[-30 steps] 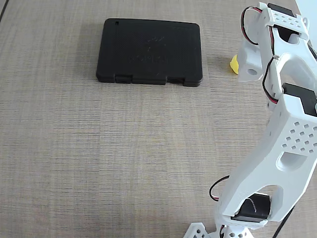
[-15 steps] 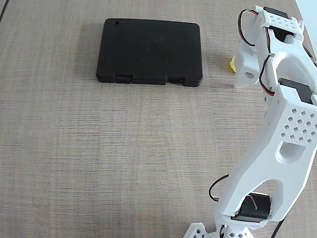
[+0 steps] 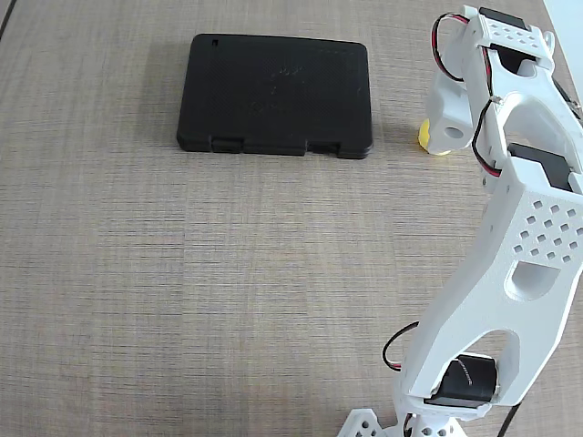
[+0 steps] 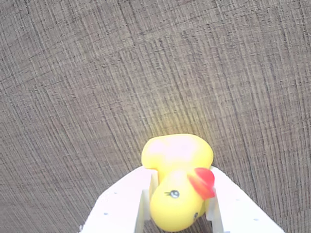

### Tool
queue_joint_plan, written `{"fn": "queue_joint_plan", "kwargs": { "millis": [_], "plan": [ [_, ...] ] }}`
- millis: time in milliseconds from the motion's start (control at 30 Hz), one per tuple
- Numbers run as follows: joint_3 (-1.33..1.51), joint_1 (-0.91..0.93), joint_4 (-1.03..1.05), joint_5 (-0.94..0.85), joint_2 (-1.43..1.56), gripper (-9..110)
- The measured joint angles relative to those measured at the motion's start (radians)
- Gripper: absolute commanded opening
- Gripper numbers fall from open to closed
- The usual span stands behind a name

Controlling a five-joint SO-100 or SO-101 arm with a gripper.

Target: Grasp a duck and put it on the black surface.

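The pincer [image 4: 177, 206] pinches the duck [image 4: 177, 182] by its head on the bench [image 3: 228, 273], just right of the black surface [image 3: 275, 95] in the fixed view, so the carry goes left.

Most of the duck [image 3: 426, 137] was hidden in the fixed view, only a small yellow sliver was seen poking out left of the white arm [image 3: 519, 246], which itself was cut off by the right and bottom edges. The jaws couldn't be made out there at all. In the wrist view the duck's [image 4: 177, 160] lower end was chopped by the bottom edge, same for both white jaws. Whether the duck was lifted off the tabletop [image 4: 97, 87] couldn't really be told. Embossed marks on the black surface [image 3: 275, 94] were too faint to be read.
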Motion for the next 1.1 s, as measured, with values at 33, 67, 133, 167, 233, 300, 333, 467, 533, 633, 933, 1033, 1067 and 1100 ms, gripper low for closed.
{"fn": "queue_joint_plan", "kwargs": {
  "millis": [33, 67, 133, 167, 233, 300, 333, 467, 533, 633, 933, 1033, 1067, 1100],
  "plan": [
    [0.0, 0.0, 0.0, 0.0, 0.0, 2],
    [0.0, 0.0, 0.002, 0.0, 0.0, 2],
    [-0.006, 0.0, 0.012, 0.0, 0.0, 2],
    [-0.014, 0.0, 0.02, 0.0, -0.002, 2],
    [-0.035, 0.0, 0.034, 0.0, -0.002, 2],
    [-0.077, -0.005, 0.072, 0.0, -0.002, 2],
    [-0.104, -0.014, 0.107, 0.0, -0.002, 2],
    [-0.275, -0.097, 0.249, 0.0, -0.002, 2],
    [-0.379, -0.161, 0.307, 0.0, -0.002, 2],
    [-0.502, -0.267, 0.39, 0.0, -0.002, 2],
    [-0.618, -0.471, 0.413, 0.002, -0.041, 2],
    [-0.618, -0.491, 0.402, 0.002, -0.097, 2],
    [-0.618, -0.494, 0.388, 0.002, -0.117, 2],
    [-0.618, -0.494, 0.373, 0.002, -0.133, 2]
  ]
}}
